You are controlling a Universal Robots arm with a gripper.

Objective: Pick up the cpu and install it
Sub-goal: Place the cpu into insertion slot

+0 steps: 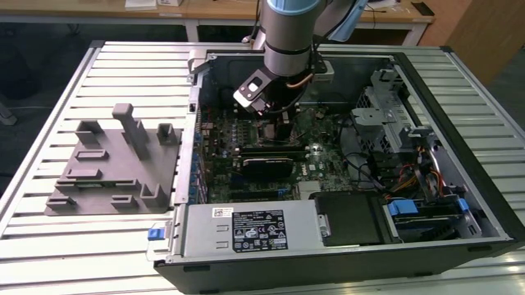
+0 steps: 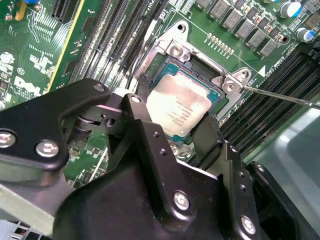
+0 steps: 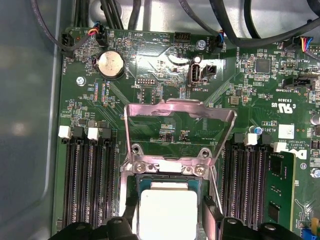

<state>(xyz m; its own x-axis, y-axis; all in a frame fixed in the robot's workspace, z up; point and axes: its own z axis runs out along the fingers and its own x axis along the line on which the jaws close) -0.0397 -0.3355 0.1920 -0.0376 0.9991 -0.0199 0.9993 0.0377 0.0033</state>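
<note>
Item one, the cpu [image 2: 176, 106]: a square chip with a silvery top and a teal board edge, lying flat within the open socket [image 2: 172, 49] on the green motherboard [image 3: 165, 55], as you see in both wrist views. Over it, your hand [image 2: 172, 116]: black, lowered onto the socket and straddling the chip on two opposite sides; you cannot tell whether it grips the chip or stands just clear of its edges. At the socket's far edge, the load plate [image 3: 210, 112]: bare metal, standing raised on its hinge just beyond the chip. To either side of the socket, the memory slots [image 3: 90, 185]: long black banks with white latches at their ends. From one socket corner, the wire lever [image 2: 285, 97]: a thin rod running out across the slots. Further along the board, the coin cell battery [image 3: 110, 64]: round and silver, well past the load plate. In the exterior view you have the arm [image 1: 289, 37] reaching straight down into the open computer case [image 1: 328, 270], which lies on its side on the slatted metal table [image 1: 82, 252]. In the case's near corner, the power supply [image 1: 246, 230]: a silver box with a label. On the table at the exterior view's left of the case, the grey moulded fixture [image 1: 115, 166], well apart from the hand.
</note>
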